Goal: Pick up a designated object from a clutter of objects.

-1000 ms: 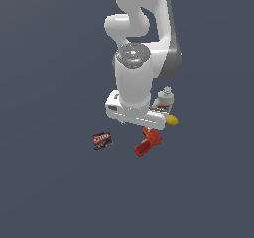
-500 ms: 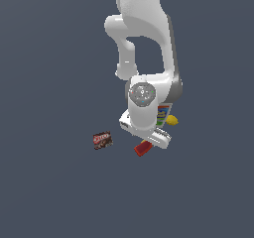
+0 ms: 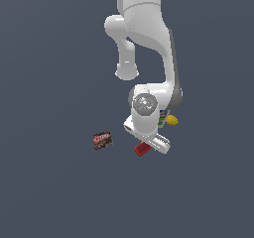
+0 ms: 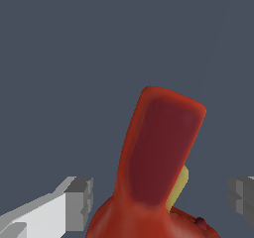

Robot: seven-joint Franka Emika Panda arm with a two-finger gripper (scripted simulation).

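Observation:
The bright red drill-shaped tool (image 4: pixel 163 148) fills the wrist view, its flat red end standing between my two fingers. My gripper (image 4: pixel 159 198) is open, with one grey fingertip (image 4: pixel 79 202) and the other (image 4: pixel 241 192) on either side of the tool, both apart from it. In the exterior view my hand (image 3: pixel 148 133) sits low over the clutter, and only a small red corner of the tool (image 3: pixel 141 149) shows beneath it. The white bottle is almost hidden; a bit of its blue-green label (image 3: pixel 162 117) shows. The yellow lemon-like item (image 3: pixel 172 120) lies beside it.
The small dark red-brown box (image 3: pixel 102 140) lies apart, toward the exterior view's left of my hand. A yellow patch (image 4: pixel 181 182) shows behind the tool in the wrist view. The floor is plain dark grey-blue.
The arm has bent and the hand has come down over the red tool. It now covers most of the tool and the bottle. The other objects have not moved.

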